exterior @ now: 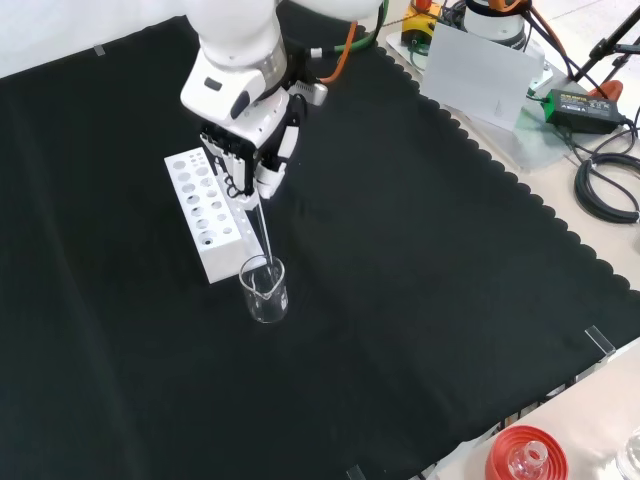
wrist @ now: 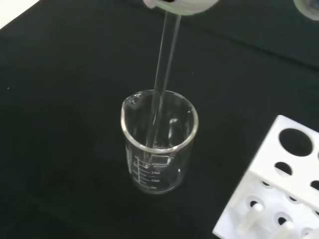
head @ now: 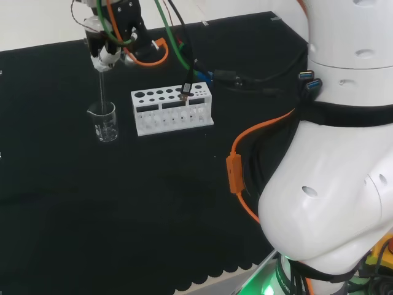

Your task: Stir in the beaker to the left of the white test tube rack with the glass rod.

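A clear glass beaker (head: 104, 121) (exterior: 264, 290) (wrist: 158, 144) stands on the black cloth, just left of the white test tube rack (head: 172, 110) (exterior: 203, 210) (wrist: 271, 199) in the head view. Above the beaker, the hand (head: 110, 37) (exterior: 250, 150) is shut on a glass rod (head: 101, 89) (exterior: 259, 232) (wrist: 162, 84). The rod hangs almost upright and its lower end reaches inside the beaker. In the wrist view a blurred white part of the hand (wrist: 182, 5) grips the rod's top. The beaker looks empty.
Orange and green cables (head: 153, 55) trail along the arm behind the rack. A red ribbed stand with a glass piece (exterior: 525, 458) sits at the bench's near edge in the front view. Papers and a power unit (exterior: 575, 100) lie off the cloth.
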Available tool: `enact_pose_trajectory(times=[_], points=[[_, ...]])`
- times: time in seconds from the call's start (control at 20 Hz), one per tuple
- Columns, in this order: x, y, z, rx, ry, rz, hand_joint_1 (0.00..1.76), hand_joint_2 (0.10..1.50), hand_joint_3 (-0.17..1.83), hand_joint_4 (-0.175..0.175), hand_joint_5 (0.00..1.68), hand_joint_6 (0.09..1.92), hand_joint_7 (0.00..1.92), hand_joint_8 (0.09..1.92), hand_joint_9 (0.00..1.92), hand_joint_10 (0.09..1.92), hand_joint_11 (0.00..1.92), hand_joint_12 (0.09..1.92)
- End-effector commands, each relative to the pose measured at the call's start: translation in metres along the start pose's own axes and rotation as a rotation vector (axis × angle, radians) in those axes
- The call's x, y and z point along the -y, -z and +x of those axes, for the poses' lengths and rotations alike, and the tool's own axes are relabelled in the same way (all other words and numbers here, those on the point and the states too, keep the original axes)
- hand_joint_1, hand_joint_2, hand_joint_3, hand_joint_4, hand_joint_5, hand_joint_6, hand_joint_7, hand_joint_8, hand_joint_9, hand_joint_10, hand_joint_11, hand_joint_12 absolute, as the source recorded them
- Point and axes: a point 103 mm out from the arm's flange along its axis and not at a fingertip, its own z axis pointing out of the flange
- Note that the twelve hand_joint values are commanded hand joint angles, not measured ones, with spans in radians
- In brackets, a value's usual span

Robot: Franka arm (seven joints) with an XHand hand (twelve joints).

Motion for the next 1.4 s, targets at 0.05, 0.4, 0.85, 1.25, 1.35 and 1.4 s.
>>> enact_pose_trajectory(times=[0.05,0.4,0.85,1.25,1.35,1.4], points=[[-0.02,-0.013,0.02,0.017,0.024,0.028,1.32,1.02,-0.17,-0.175,1.42,0.23,1.48,0.21,1.91,0.12,1.68,0.61],[-0.04,-0.016,0.021,0.013,0.047,0.05,1.32,1.02,-0.17,-0.175,1.42,0.23,1.48,0.21,1.91,0.12,1.68,0.61],[-0.041,-0.012,-0.022,-0.004,0.0,0.038,1.32,1.02,-0.17,-0.175,1.42,0.23,1.48,0.2,1.91,0.11,1.68,0.61],[-0.023,-0.023,-0.052,-0.014,-0.041,0.05,1.32,1.02,-0.17,-0.175,1.43,0.23,1.48,0.2,1.9,0.11,1.68,0.6],[-0.018,-0.024,-0.051,-0.012,-0.044,0.052,1.32,1.02,-0.17,-0.175,1.43,0.23,1.48,0.2,1.9,0.11,1.68,0.6],[-0.015,-0.024,-0.05,-0.013,-0.045,0.05,1.32,1.02,-0.17,-0.175,1.43,0.23,1.49,0.2,1.9,0.11,1.68,0.6]])
